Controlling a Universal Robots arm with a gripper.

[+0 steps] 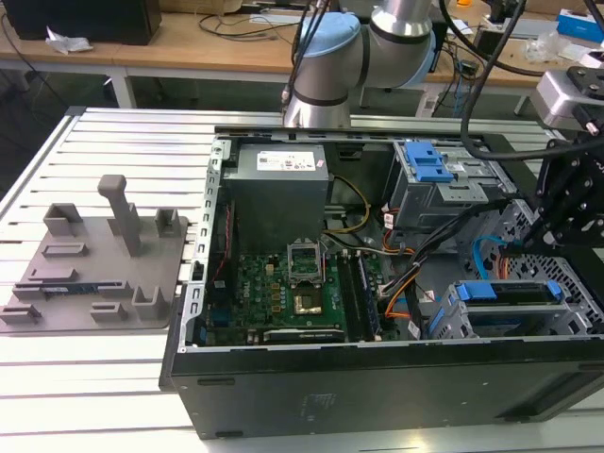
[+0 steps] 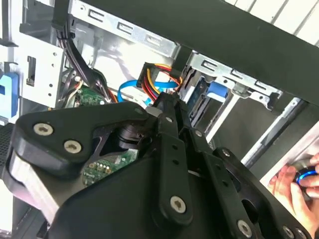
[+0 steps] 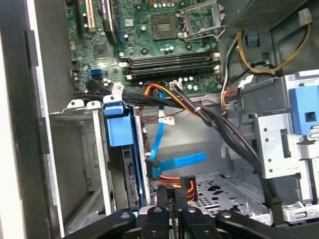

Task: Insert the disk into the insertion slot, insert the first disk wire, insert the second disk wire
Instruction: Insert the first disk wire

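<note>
**While the disk (image 3: 119,130) sits in the insertion slot (image 3: 79,149), jaws have a wire plug**

So the jaws are clamped on the black plug of the disk wire (image 3: 187,185), the one with red, orange and yellow strands, just beside the disk. A blue wire (image 3: 160,144) hangs loose between plug and disk, kinda in the way. A black cable bundle (image 3: 199,107) runs between the slot's cage and the motherboard (image 3: 164,45). In the second wrist view a person's hand (image 2: 294,184) is outside the case (image 1: 377,387).
</note>
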